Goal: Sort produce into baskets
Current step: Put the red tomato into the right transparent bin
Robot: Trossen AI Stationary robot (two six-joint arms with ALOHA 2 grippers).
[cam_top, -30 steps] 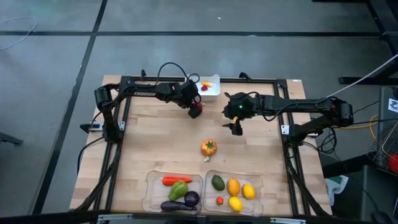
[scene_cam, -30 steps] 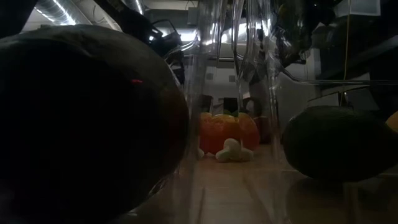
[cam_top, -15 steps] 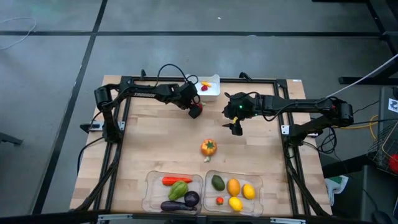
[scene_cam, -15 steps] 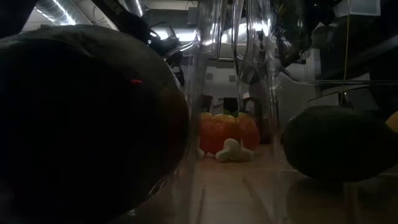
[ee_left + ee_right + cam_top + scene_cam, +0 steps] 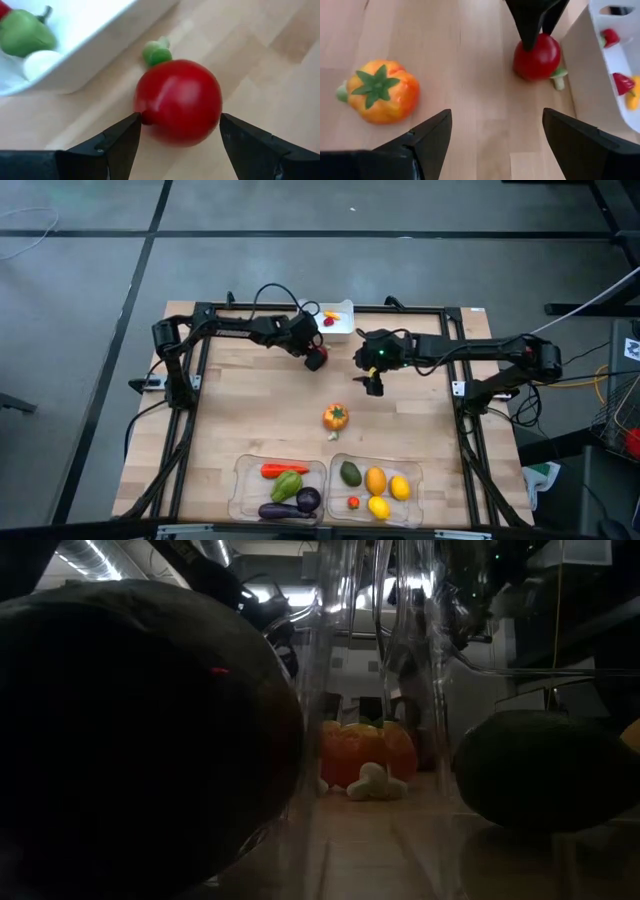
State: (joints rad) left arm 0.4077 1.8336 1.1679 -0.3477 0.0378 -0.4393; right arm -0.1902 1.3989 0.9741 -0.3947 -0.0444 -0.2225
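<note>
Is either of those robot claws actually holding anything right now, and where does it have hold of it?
The left gripper has its fingers around the red tomato's sides, though a firm grip cannot be told. The right gripper is open, holding nothing.

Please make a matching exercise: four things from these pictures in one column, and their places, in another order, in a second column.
Things:
1. round red tomato
2. long orange carrot
3. small yellow lemon
4. orange bell pepper

Places:
A. left clear plastic tray
B. bare wooden table, mid-table
C. between the left gripper fingers
D. right clear plastic tray

Pairs: 1-C, 2-A, 3-D, 4-B
</note>
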